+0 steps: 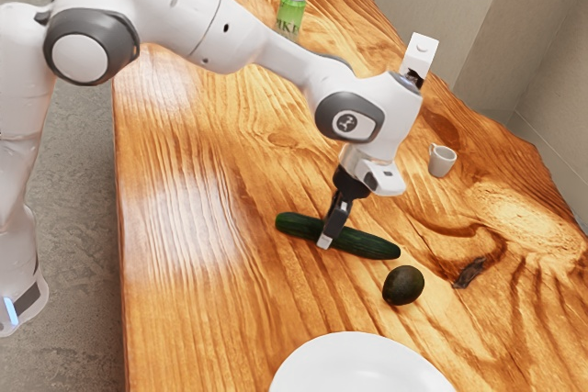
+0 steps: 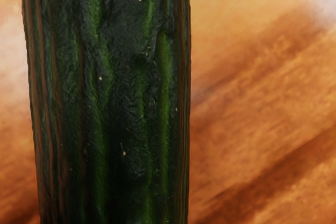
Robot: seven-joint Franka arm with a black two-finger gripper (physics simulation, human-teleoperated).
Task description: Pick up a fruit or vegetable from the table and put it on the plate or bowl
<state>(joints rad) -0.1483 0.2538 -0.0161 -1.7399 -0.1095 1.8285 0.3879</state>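
Observation:
A long dark green cucumber [image 1: 363, 240] lies flat on the wooden table [image 1: 211, 190], and it runs close under my hand in the wrist view [image 2: 110, 98]. My black gripper [image 1: 329, 232] is lowered straight onto the cucumber's middle, down at table level. A dark avocado [image 1: 403, 285] rests a little nearer the front, toward the exterior view's right of the cucumber. The white plate [image 1: 354, 366] sits at the table's front edge, below the avocado in the exterior view.
A small white cup [image 1: 442, 160] stands to the exterior view's right of my arm. A green can [image 1: 291, 14] stands at the far end of the table. A small dark object [image 1: 470, 272] lies right of the avocado.

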